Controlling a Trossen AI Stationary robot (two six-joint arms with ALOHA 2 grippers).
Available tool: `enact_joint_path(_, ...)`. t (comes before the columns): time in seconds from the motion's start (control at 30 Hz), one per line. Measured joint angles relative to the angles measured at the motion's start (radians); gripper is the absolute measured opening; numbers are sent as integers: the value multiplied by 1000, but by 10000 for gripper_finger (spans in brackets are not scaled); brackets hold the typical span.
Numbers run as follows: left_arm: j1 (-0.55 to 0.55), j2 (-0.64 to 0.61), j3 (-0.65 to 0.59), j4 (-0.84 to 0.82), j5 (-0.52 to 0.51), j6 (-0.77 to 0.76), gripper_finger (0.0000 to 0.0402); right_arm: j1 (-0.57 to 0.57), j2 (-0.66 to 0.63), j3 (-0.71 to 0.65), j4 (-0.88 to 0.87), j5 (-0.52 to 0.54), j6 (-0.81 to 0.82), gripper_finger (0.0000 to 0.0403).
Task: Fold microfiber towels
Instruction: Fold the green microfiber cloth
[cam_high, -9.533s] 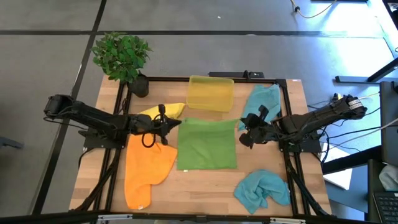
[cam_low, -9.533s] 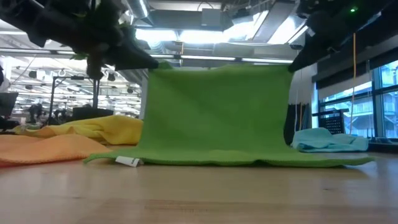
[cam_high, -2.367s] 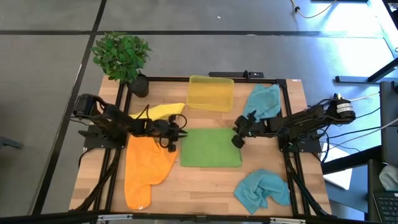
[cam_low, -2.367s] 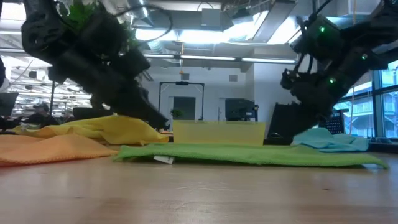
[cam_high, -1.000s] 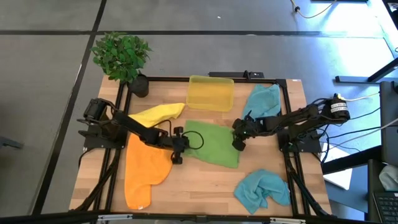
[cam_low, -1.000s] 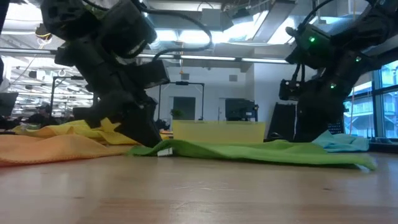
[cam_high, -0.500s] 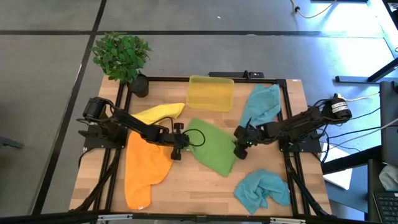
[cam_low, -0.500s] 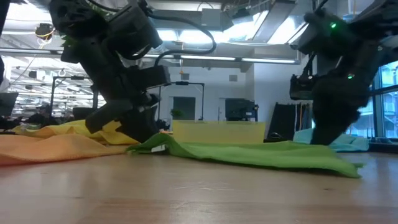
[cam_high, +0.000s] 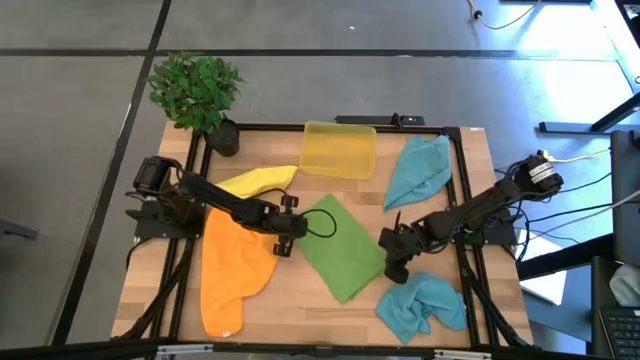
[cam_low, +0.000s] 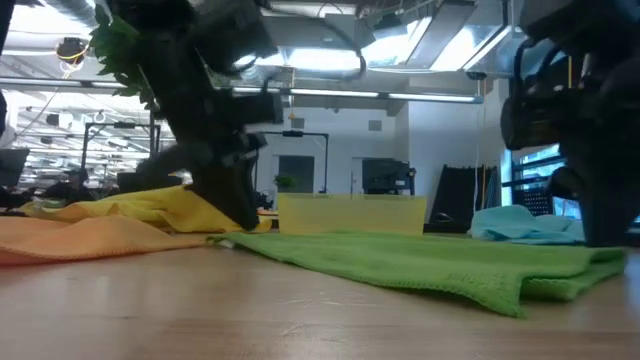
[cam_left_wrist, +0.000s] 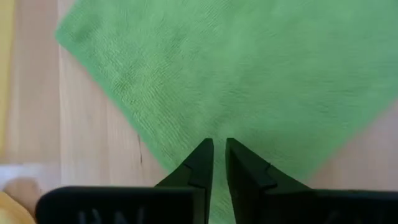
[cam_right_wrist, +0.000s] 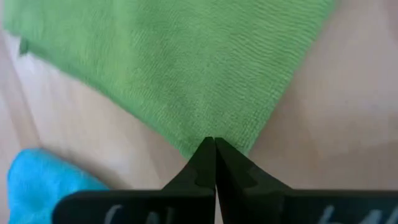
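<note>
High view: green towel now skewed diagonally, right pincer dragging it.

Near edge, centre: bare table between the orange towel and the crumpled teal towel; open to a gripper.
Centre: green towel lies flat, turned diagonally.
Left side: orange towel and yellow towel cover the boards; the left arm lies across them, left gripper at the green towel's left corner.
Right side: right gripper at the green towel's right corner, arm slanting across; narrow bare gap between it and the crumpled teal towel.
Far edge: yellow bin in the middle, potted plant at the left corner, second teal towel to the right; bare strips between them.
</note>
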Motion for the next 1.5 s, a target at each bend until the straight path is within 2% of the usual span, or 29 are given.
enact_joint_path(0.17,-37,-38,2,28,2,1,38,13,-2,21,17,49,-43,0)
enact_joint_path(0.3,-75,-42,2,119,14,-9,33,-19,-2,50,24,79,-111,0)
enact_joint_path(0.53,-146,30,3,466,171,-13,12,-165,-3,80,68,187,-274,0)
enact_joint_path(0.67,-180,120,3,656,176,-2,1,-270,16,79,130,156,-382,0)
enact_joint_path(0.83,-186,271,15,891,176,-43,1,-380,106,80,299,35,-518,0)
enact_joint_path(0.97,-183,358,94,889,176,-64,1,-445,191,81,376,-35,-577,0)
enact_joint_path(1.07,-182,432,177,864,178,-64,1,-477,235,96,378,-39,-615,0)
enact_joint_path(1.2,-182,496,287,731,183,-44,0,-498,270,121,382,-39,-638,0)
enact_joint_path(1.33,-183,517,349,637,182,-44,1,-504,284,126,370,-38,-646,0)
enact_joint_path(1.5,-189,497,356,536,187,-40,2,-503,274,127,318,9,-633,0)
